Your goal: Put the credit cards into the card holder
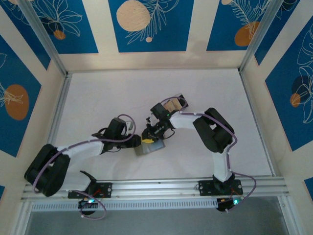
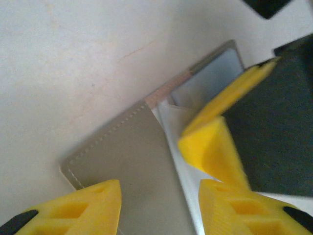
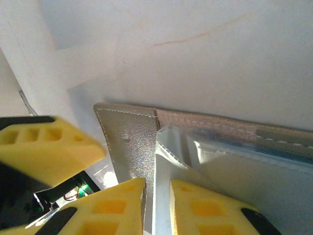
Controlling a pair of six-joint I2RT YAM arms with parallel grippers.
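Card holder (image 1: 149,148) lying open on the table (image 1: 98,98), about midway between the left and right edges and somewhat nearer the near edge, with both arms converged on it. Left gripper (image 2: 159,191): fingers well apart, straddling the grey outer flap without closing on it. Right gripper (image 3: 157,193): fingers only narrowly apart, a pale strip of the lining running into the gap — whether they pinch it cannot be told. The wrist views show the grey flap, the tan spine and the pale pockets spread flat; no card is seen between either pair of fingers. Judged step: preparing the holder, its pockets exposed, before any card is brought to it. The next move probably calls for one arm to pin a flap so that the holder does not fold shut. The other would travel toward the far edge to the credit cards (image 1: 171,105) (a tan cluster just behind the right wrist), lift one thin card and slide it edge-first into a pocket — a shallow approach angle matters, since the slot mouth looks narrow. Count: one card holder, two grippers; the cards are too small in the overhead view to number.
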